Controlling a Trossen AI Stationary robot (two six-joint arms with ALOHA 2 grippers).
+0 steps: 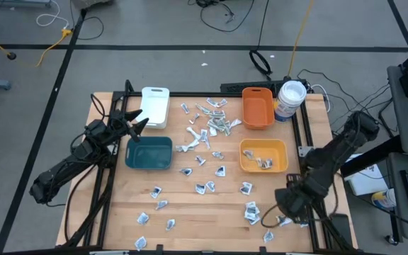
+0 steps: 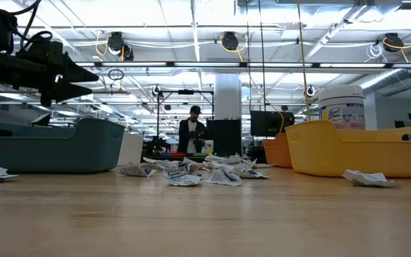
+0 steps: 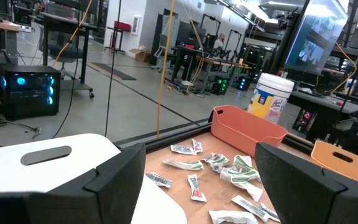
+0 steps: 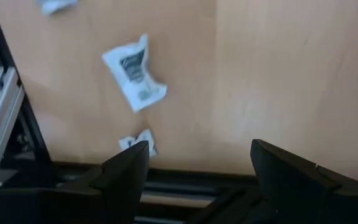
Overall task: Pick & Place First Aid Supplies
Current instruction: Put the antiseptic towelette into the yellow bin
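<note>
Wooden table (image 1: 211, 205) bearing a white plastic bin (image 1: 155, 105), teal plastic bin (image 1: 149, 153), orange plastic bin (image 1: 257, 107), yellow plastic bin (image 1: 263, 156) and round white-lidded tub (image 1: 290, 100); a person (image 2: 192, 133) stands in the background.

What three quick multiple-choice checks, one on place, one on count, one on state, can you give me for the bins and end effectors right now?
1. Where is the left end effector?
A. Between the white bin and the teal bin
B. Inside the orange bin
C. Over the white-lidded tub

2. How many bins are on the table?
A. Two
B. Four
C. Six

3. What state is the right end effector in?
A. Shut on a packet
B. Open, holding nothing
C. Resting inside the yellow bin

Answers:
1 A: the high view shows it at the table's left side between those two bins.
2 B: white, teal, orange, yellow.
3 B: its wrist view shows spread fingers over bare wood near a packet.
</note>
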